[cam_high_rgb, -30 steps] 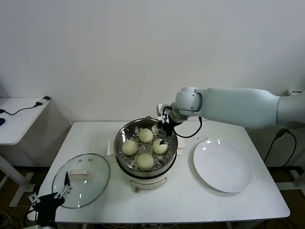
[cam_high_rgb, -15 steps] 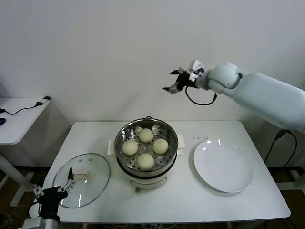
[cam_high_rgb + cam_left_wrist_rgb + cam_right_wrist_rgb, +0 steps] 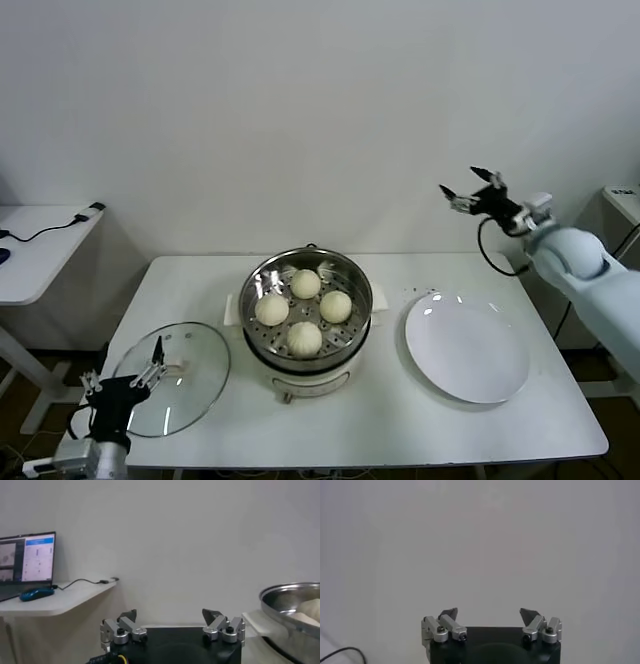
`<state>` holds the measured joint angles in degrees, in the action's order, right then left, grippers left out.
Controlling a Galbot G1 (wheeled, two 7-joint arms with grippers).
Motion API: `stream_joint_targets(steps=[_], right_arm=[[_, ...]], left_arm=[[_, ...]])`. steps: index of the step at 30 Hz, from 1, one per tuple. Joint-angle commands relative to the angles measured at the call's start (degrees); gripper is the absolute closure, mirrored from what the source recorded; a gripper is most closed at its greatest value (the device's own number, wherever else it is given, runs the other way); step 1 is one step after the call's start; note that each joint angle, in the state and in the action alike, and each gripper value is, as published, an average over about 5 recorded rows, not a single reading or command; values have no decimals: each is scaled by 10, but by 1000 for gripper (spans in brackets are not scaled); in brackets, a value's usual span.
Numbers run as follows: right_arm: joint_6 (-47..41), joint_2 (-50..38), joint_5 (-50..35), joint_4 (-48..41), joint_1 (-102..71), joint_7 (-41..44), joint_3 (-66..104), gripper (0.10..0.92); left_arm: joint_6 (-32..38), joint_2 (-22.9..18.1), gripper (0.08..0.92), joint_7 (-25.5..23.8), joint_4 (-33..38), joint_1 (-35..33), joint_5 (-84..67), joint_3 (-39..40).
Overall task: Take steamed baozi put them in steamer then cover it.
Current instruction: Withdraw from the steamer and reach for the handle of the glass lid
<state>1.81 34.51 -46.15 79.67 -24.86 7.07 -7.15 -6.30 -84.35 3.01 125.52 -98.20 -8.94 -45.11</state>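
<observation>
At table centre, I have the steamer [image 3: 308, 312] loaded: all four steamed baozi [image 3: 304, 309] sit on its perforated tray, one each at roughly 12, 3, 6 and 9 o'clock around the pot. Loading looks finished to me, so the step in hand is the covering.

My right gripper [image 3: 474, 190] is high in the air at about 2 o'clock from the steamer, above the far right corner of the table, fingers spread wide and holding nothing; its wrist camera sees only blank wall between the open tips. The white plate [image 3: 467, 347] at 3 o'clock of the steamer is bare.

My left gripper [image 3: 122, 383] is held level, well up over the near left table edge, also open and empty, to the side of the glass lid [image 3: 172, 377], which lies flat at about 8 o'clock from the steamer with its white handle [image 3: 168, 367] up.

Next, I judge, the left gripper must close on that handle, lift the lid level, carry it toward 2 o'clock and seat it squarely on the rim. Glass is slippery, so I'd grip the handle centrally.
</observation>
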Motion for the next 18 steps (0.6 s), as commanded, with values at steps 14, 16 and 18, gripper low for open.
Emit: stream_joint_targets(steps=[14,16,18], right_arm=[[172,252,84,161,-693,11,435,203],[170,267,92,162,-708,10,428,203],[171,282,100,162,-721,8,421,203]], left_arm=[[28,31,177,24,-24,-10,116,4],[32,39,177,40,-31,-13,157,5],[37,49,177,63,-39,-16,210,5]])
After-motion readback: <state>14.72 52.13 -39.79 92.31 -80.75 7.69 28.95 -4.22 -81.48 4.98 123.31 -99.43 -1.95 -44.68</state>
